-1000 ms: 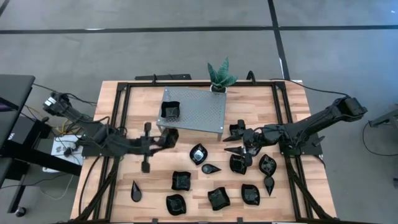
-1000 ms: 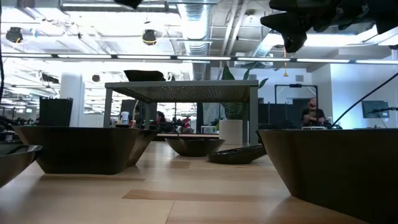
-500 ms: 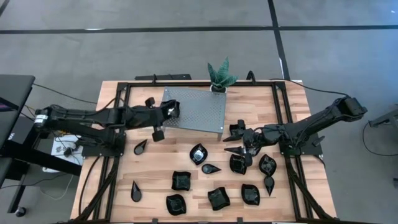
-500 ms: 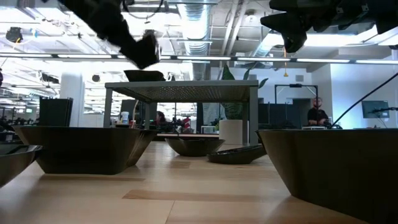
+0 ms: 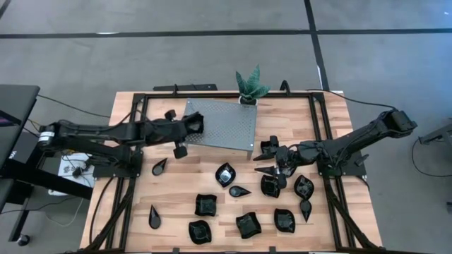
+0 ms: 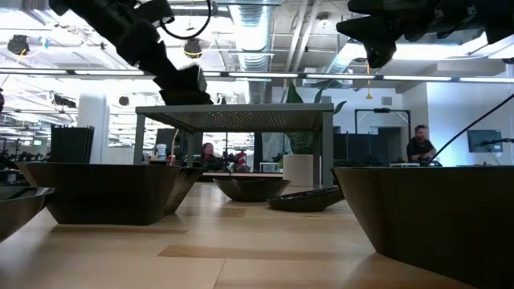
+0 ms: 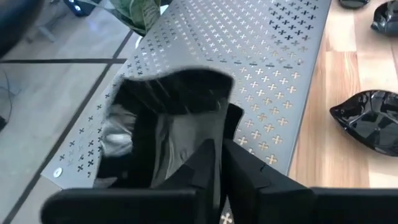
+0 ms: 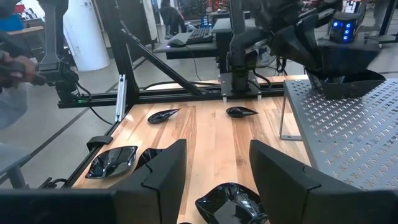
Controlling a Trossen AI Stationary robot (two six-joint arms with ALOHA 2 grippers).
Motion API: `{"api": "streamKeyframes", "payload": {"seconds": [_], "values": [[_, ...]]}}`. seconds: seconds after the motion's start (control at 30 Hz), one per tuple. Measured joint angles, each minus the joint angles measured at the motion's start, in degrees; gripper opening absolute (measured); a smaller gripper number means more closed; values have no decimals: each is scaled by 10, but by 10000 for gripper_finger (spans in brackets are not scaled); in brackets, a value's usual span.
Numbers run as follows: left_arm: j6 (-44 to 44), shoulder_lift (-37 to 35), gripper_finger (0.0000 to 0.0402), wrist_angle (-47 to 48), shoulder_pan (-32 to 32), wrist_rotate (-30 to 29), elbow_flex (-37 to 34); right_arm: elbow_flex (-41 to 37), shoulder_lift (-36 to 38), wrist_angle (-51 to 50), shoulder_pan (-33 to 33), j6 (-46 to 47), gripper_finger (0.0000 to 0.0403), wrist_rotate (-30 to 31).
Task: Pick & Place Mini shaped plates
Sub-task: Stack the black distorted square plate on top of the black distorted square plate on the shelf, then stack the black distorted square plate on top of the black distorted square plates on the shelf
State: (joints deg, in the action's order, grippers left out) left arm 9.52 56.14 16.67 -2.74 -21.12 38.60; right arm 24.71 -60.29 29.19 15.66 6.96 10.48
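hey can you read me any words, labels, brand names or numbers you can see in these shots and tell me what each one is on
There is no text that can be read in any view.
The mini shaped plates are plain glossy black, with no marks.
The perforated metal platform shows only a pattern of cross-shaped holes.
The potted plant carries no label.
Screens in the room behind the table are too small to read.

No text, label, brand, number or sign can be read in any of the views: nothing legible on the tabletop, the arms, the plates, or the room beyond.
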Motion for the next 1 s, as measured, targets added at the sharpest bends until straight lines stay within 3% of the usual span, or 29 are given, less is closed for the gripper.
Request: {"api": "streamKeyframes", "payload": {"seconds": [0.3,0.5,0.67,0.83,1.0], "values": [[14,52,109,-51,15,-8,-1,0,0,0,-1,0,170,0],[50,13,130,-98,62,-38,0,0,0,0,-1,0,171,0],[-1,-29,133,-99,124,-25,0,0,0,-13,0,1,172,0],[-88,-34,124,-99,204,42,0,0,0,-119,-2,40,173,6],[-104,-20,113,-107,273,50,-13,0,-1,-292,-9,139,172,38]]}}
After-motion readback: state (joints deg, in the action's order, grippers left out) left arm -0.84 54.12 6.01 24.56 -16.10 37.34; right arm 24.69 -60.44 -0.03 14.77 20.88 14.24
